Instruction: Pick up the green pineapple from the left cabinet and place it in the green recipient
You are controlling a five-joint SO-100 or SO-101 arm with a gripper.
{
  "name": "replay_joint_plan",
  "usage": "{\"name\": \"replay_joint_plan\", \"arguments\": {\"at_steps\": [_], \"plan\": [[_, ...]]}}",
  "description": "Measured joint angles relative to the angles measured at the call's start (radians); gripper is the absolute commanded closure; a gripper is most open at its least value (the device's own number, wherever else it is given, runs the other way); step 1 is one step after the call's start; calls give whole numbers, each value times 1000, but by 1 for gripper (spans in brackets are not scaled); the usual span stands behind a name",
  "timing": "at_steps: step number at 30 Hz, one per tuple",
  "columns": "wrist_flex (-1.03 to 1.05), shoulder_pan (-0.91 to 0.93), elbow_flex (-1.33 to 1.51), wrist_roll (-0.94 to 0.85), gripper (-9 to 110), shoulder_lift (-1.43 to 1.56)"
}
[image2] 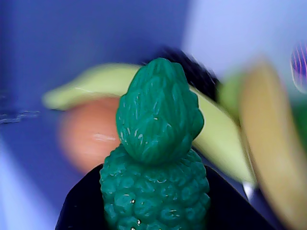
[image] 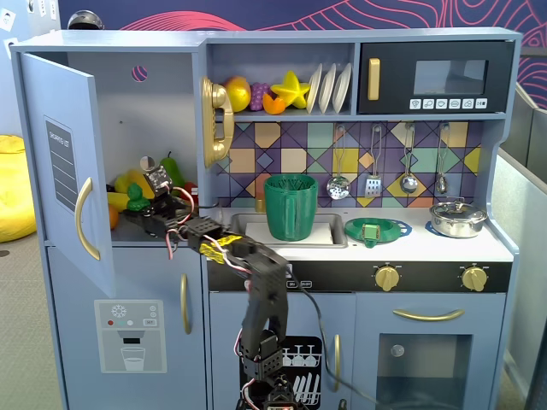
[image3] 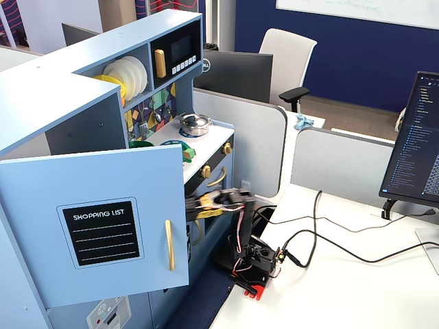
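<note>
Claw (image: 137, 207) reaches into the left cabinet (image: 149, 128), door open, clamped on the green pineapple (image2: 156, 158). Pineapple is dark green, bumpy body, pointed leafy crown up, sitting between the black jaws in the wrist view. Blurred yellow and orange toy fruit (image: 120, 192) just behind it on the shelf. Green recipient (image: 291, 207), ribbed, stands in the counter (image: 444, 243) sink; inside not visible.
</note>
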Motion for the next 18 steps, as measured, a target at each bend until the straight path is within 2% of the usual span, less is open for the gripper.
{"name": "replay_joint_plan", "arguments": {"at_steps": [9,13,18], "plan": [[238,-29,193,-91,102,518],[322,112,196,-81,102,664],[431,394,187,5,101,752]]}}
